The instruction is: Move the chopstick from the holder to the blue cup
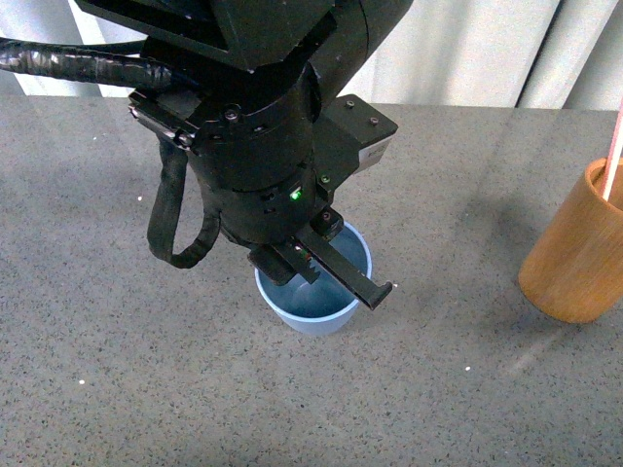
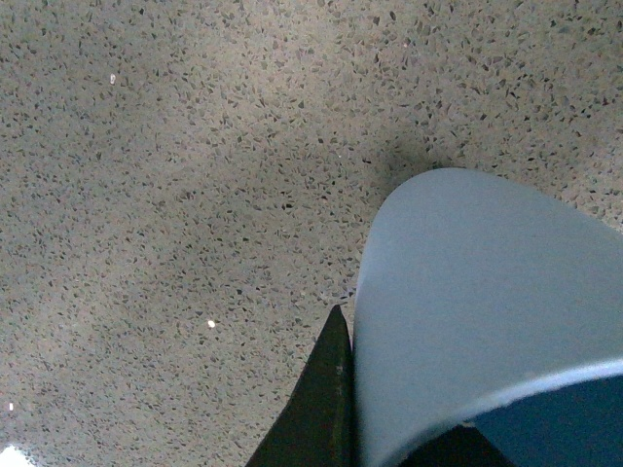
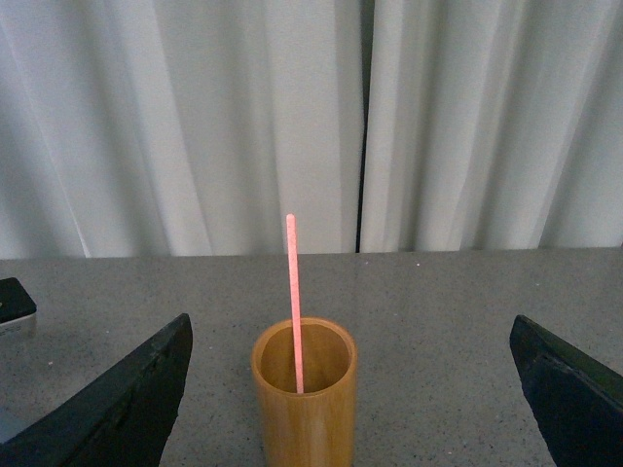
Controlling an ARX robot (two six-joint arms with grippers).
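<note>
The left gripper (image 1: 326,282) is reaching down onto the blue cup (image 1: 316,313) on a grey speckled table (image 1: 107,379). Its jaws are straddling the cup's wall. In the left wrist view, one black finger (image 2: 326,409) is lying against the outside of the pale blue wall (image 2: 467,292), and a second dark tip is showing just inside the rim, so the gripper is looking clamped on the wall.

The right gripper (image 3: 350,326) is facing the holder (image 3: 304,428) with its jaws spread wide. One black finger (image 3: 127,409) is sitting off to each side, and neither is touching the wood. The holder is standing ahead of this gripper, in line with the gap between its fingers.

The chopstick (image 3: 294,302) is standing in the holder, nearly upright, with its lower end inside and its upper part rising well above the rim. White curtains (image 3: 195,117) are hanging beyond the table's far edge.

In the front view the holder (image 1: 574,255) is standing well apart from the left gripper, off to its right. The chopstick (image 1: 615,146) is poking up out of it at the frame's edge.
</note>
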